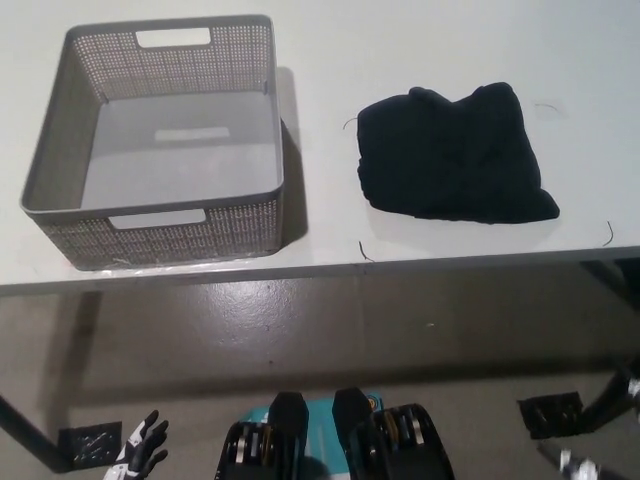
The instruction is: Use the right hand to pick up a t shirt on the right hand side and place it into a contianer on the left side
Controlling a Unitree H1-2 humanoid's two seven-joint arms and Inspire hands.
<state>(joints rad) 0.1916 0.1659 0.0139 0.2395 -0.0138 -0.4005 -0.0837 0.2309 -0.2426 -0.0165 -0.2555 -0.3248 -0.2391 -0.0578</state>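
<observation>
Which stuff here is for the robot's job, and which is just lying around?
For the job: black t-shirt; grey basket; the right hand, partly in view.

Just there: white table; loose threads on it; left hand, resting low.

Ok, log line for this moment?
stage: pre-reach | t shirt: folded, table right | container: empty, left | left hand: low, open | right hand: partly in view, lower right edge

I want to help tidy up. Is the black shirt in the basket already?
No, the black shirt lies folded on the white table, right of the grey basket.
</observation>
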